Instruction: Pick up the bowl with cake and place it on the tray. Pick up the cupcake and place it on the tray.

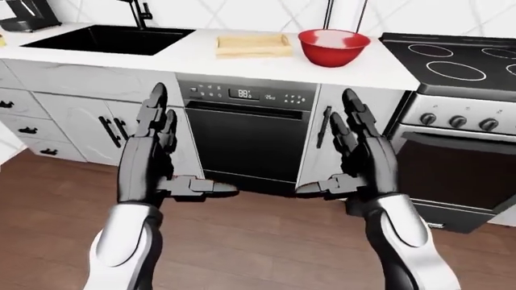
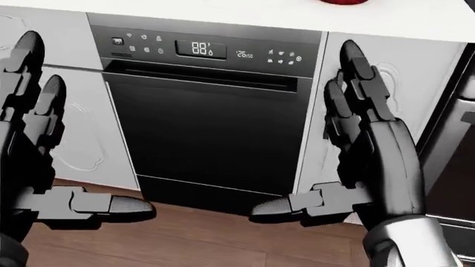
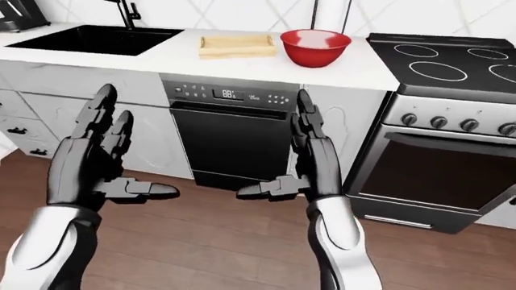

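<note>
Filling much of the head view, the black dishwasher [image 2: 211,119] sits below the countertop, and only a sliver of the red bowl [image 1: 334,47] shows at that view's top edge. From the eye views the bowl sits on the white counter [image 1: 201,57], just right of the wooden tray [image 1: 251,45]; only its red inside shows, and no cupcake can be made out. The sink [image 1: 109,38] lies at the left of the counter, the stove [image 3: 440,63] at the right, its far edge cut off.

Both arms are raised in the lower part of the views, well below the counter. The left hand [image 1: 149,160] and the right hand [image 1: 359,157] stand apart, palms facing each other, fingers straight and pointing up, thumbs stretched toward each other; both are spread wide and grasp nothing. In the head view the left hand is partly cut by the left edge.

The dishwasher's display reads "88"; smaller digits beside it are hard to read
</note>
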Available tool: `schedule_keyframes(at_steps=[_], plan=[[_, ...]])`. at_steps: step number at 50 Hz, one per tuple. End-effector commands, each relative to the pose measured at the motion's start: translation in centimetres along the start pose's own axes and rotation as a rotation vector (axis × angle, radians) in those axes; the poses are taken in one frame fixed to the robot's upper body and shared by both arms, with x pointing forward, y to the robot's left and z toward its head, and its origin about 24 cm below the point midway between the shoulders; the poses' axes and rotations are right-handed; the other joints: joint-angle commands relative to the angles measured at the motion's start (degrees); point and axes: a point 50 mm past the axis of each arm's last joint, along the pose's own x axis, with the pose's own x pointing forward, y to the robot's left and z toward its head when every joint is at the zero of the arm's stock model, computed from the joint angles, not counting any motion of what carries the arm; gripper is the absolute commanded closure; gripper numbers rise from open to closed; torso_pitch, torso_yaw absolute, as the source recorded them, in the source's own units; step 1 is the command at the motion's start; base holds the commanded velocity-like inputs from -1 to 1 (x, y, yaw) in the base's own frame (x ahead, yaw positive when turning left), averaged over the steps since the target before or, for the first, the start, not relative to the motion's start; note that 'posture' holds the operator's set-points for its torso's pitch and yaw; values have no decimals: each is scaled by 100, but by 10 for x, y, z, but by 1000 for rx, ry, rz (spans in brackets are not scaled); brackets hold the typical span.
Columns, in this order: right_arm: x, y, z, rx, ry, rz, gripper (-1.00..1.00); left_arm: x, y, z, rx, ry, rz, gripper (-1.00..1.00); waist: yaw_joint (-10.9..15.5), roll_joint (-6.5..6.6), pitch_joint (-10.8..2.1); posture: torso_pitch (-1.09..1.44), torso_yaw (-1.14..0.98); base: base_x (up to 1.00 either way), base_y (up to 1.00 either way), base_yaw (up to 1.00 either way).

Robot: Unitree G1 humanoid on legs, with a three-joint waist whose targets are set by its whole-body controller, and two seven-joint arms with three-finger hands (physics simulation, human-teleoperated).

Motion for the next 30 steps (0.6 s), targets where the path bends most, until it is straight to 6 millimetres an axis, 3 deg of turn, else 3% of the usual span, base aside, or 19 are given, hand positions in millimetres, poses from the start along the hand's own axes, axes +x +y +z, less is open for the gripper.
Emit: schedule_keyframes(at_steps=[1, 2, 5, 8, 10, 11, 12, 13, 14, 15, 20, 22, 23, 24, 25, 26, 30], plan=[[0, 0, 10, -1, -65, -3, -100, -1, -2, 9, 0, -55, -13, -100, 17, -82, 2, 0, 0, 45, -25, 0], [0, 0, 10, -1, -65, -2, -100, -1, -2, 8, 0, -55, -14, -100, 11, -26, 122, 0, 0, 46, -27, 0], [-1, 0, 9, -2, -66, -1, -100, -1, -1, 8, 0, -55, -13, -100, -43, 162, 82, 0, 0, 49, -26, 0], [0, 0, 7, -3, -65, 0, -100, 0, -1, 6, -2, -54, -12, -100, -95, 407, 155, 0, 0, 50, -26, 0], [0, 0, 7, -4, -66, 0, -100, 1, 0, 5, -2, -53, -12, -100, -126, 676, 112, 0, 0, 50, -25, 0], [0, 0, 7, -4, -66, 0, -100, 2, 0, 5, -2, -52, -12, -100, -99, 901, -3, 0, 0, 50, -26, 0], [0, 0, 7, -4, -66, 0, -100, 2, 0, 5, -2, -52, -12, -100, -7, 698, 138, 0, 0, 50, -27, 0], [0, 1, 6, -9, -66, 7, -100, 1, 0, 5, -4, -53, -11, -100, -96, 764, 147, 0, 0, 49, -26, 0], [0, 1, 6, -10, -65, 7, -100, 0, 0, 4, -7, -54, -11, -100, -29, 761, 74, 0, 0, 52, -18, 0], [1, 2, 6, -10, -65, 7, -100, 0, 0, 3, -6, -52, -11, -100, -7, 713, 20, 0, 0, 53, -18, 0], [1, 2, 9, -5, -71, 6, -100, 0, 2, 4, -8, -53, -7, -100, 89, 428, 44, 0, 0, 53, -19, 0], [0, 2, 11, -4, -76, 6, -100, 0, 2, 4, -8, -53, -5, -100, 122, 240, -15, 0, 0, 54, -19, 0], [0, 2, 13, -2, -80, 7, -100, 0, 2, 4, -6, -53, -5, -100, 119, 86, -59, 0, 0, 54, -20, 0], [0, 2, 14, -2, -84, 7, -100, 0, 2, 4, -7, -53, -5, -100, 86, -169, -143, 0, 0, 54, -19, 0], [0, 1, 15, -1, -86, 7, -100, -1, 3, 5, -9, -55, -4, -100, -4, -8, -17, 0, 0, 54, -18, 0], [0, 1, 16, -1, -88, 7, -100, -1, 2, 6, -6, -56, -5, -100, 55, -85, 84, 0, 0, 53, -18, 0], [-2, 2, 23, -2, -103, 8, -100, 0, 4, 8, -3, -61, -5, -100, -85, 54, 59, 0, 0, 54, -18, 0]])
